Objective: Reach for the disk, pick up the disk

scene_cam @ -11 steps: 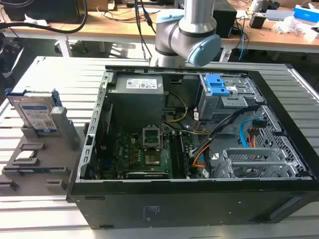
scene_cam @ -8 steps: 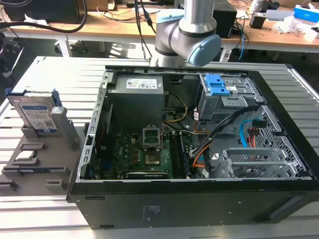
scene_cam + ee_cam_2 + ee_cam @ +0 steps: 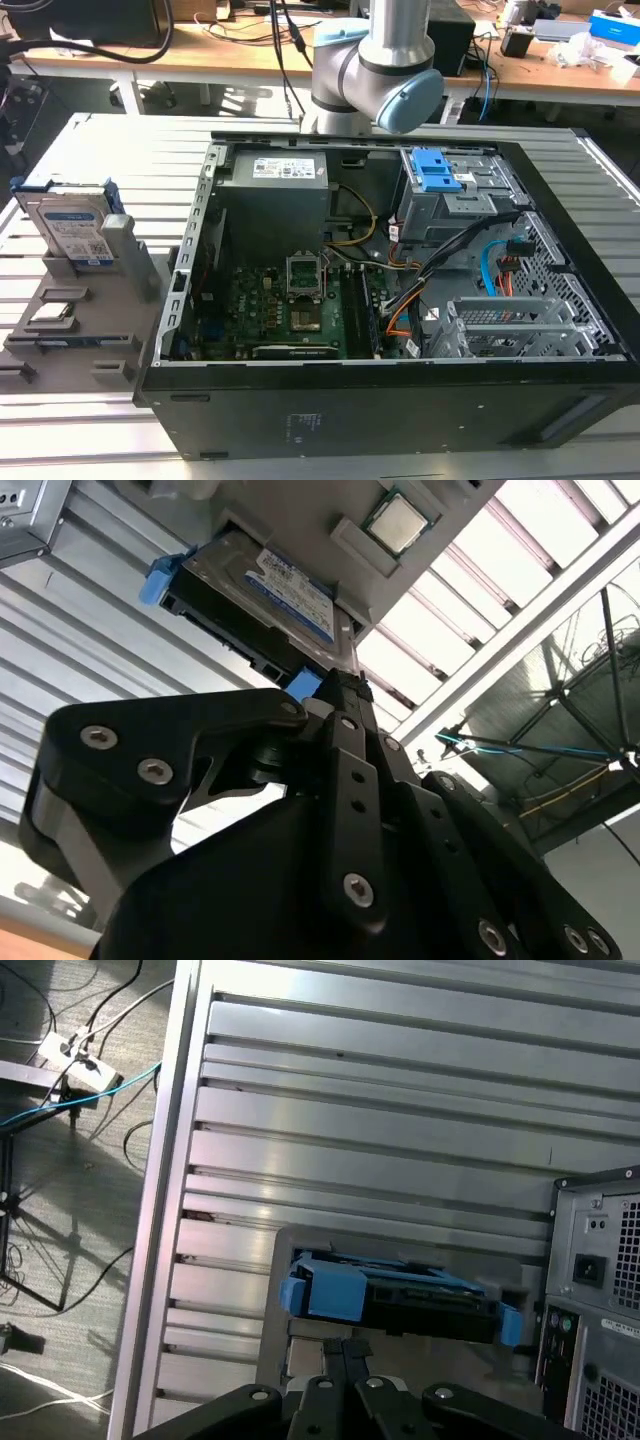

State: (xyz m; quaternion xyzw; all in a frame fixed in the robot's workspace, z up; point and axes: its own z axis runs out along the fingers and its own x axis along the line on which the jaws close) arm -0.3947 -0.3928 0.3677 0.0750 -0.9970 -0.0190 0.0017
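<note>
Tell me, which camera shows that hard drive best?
The exterior view: the disk stands upright, label showing, in a grey holder. The second wrist view shows the disk slantwise; the first wrist view, its blue-bracketed edge.

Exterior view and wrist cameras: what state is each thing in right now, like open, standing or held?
disk: standing on edge in the grey holder, blue bracket on, not held.
computer case: lying on its side, panel off, insides exposed.
processor chip: lying flat in a recess of the holder.
gripper: aimed at the disk, holding nothing.
</note>
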